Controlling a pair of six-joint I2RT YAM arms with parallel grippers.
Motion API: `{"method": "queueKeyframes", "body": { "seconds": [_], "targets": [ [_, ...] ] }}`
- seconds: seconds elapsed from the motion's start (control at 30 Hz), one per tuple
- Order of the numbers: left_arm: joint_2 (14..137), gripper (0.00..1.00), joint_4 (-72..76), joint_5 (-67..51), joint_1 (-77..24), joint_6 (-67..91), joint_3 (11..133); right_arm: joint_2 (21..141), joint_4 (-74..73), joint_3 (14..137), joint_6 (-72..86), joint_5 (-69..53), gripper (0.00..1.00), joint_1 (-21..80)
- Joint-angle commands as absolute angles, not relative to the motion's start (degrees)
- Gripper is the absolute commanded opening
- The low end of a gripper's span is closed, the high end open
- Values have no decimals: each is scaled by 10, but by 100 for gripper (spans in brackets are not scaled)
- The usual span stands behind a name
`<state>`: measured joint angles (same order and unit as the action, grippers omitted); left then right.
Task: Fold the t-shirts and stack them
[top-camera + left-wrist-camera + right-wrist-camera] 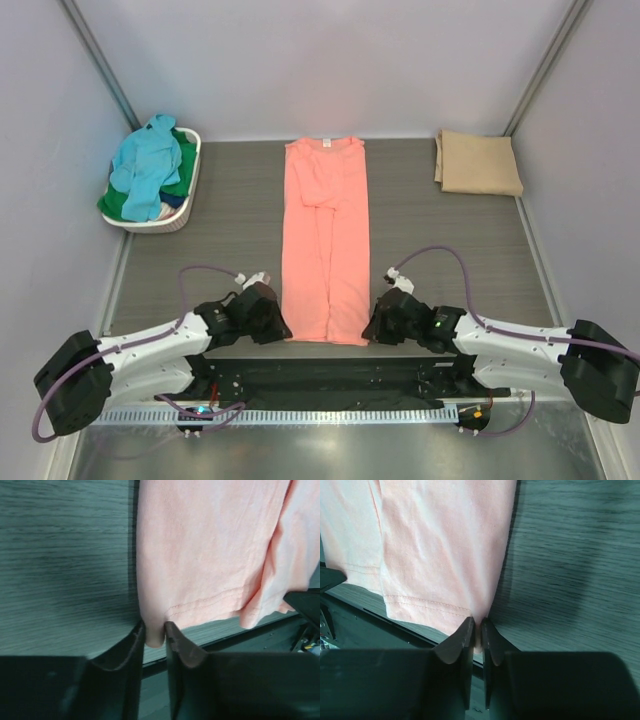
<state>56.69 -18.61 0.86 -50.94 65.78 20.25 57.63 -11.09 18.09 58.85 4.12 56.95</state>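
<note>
Between pale grey walls (pixel 300 60), a grey wood-grain table (pixel 220 220) takes up nearly the whole floor of the cell, so there is little room past its far and side edges. Down the table's middle lies the salmon-pink t-shirt (pixel 325 250), folded into a long narrow strip. Its long axis runs straight away from the arms, collar at the far end and hem at the near edge.

A white slotted laundry basket (pixel 160 226) sits in the far left corner, with a light blue t-shirt (pixel 145 165) heaped over a green t-shirt (pixel 186 165). A tan t-shirt (pixel 478 163) lies folded flat at the far right, well apart from the pink strip.

Each arm is at its own hem corner. The left gripper (pixel 155 632) has its jaws drawn narrow, with the left corner pinched between them. The right gripper (pixel 476 627) has its jaws almost together on the right corner. Likely the hem stays at the near edge, both corners level.
</note>
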Motion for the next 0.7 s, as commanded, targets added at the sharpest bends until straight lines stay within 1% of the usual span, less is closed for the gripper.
{"method": "queueKeyframes", "body": {
  "seconds": [0.0, 0.03, 0.07, 0.13, 0.17, 0.3, 0.47, 0.67],
  "targets": [
    [586, 21, -163, 29, -519, 664, 195, 573, -112, 175, 587, 54, 15, 573],
    [589, 18, -158, 32, -526, 666, 196, 572, -112, 174, 587, 54, 12, 573],
    [591, 10, -159, 34, -529, 668, 197, 572, -114, 174, 587, 54, 6, 573],
    [593, 3, -159, 40, -537, 673, 200, 567, -118, 174, 588, 54, 1, 573],
    [592, 0, -159, 44, -546, 676, 200, 563, -124, 174, 589, 55, 1, 573],
    [582, 0, -164, 59, -575, 697, 202, 534, -159, 174, 591, 61, 1, 573],
    [568, 0, -193, 90, -629, 731, 221, 470, -228, 180, 596, 68, 1, 573],
    [561, 0, -285, 137, -671, 744, 301, 389, -309, 210, 606, 90, 1, 572]
  ]
}}
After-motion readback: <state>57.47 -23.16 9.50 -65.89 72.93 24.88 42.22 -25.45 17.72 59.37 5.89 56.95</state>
